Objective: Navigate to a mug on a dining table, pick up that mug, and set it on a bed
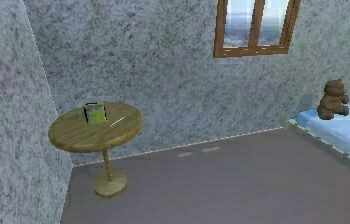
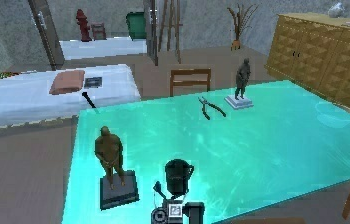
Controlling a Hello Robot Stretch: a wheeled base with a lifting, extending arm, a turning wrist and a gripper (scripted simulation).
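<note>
**A:** What lies ahead in the forward view?

**B:** A round wooden surface (image 1: 95,128) on a single pedestal stands at the left, near the corner of two grey speckled walls. A small green and white thing (image 1: 94,114) sits on it, with a thin pale stick (image 1: 117,119) just beside. A wood-framed window (image 1: 255,27) is high on the far wall. At the right edge a brown teddy bear (image 1: 332,99) sits on a pale blue bed (image 1: 335,134). The floor is dull brown.

**A:** And the arm side view?

**B:** A broad glassy turquoise surface (image 2: 253,145) spans the near ground. On its near left stands a brown statue (image 2: 111,165) on a dark base. Toward the far edge is a dark statue (image 2: 242,80) on a white base, with a dark pliers-like tool (image 2: 211,108) near it. A wooden chair (image 2: 190,79) is at the far side.

**A:** Where is the mug?

**B:** The mug (image 2: 177,173), dark and cup-shaped, is at the near edge of the turquoise surface, right by the gripper (image 2: 163,192). I cannot tell how the fingers (image 2: 159,188) are set, nor whether they hold anything.

**A:** The rest of the room?

**B:** At the left is a white bed (image 2: 23,100) with a pinkish pillow (image 2: 67,82). Farther off are a red fire hydrant and a green bin (image 2: 136,24). A wooden dresser (image 2: 323,50) stands far right.
</note>
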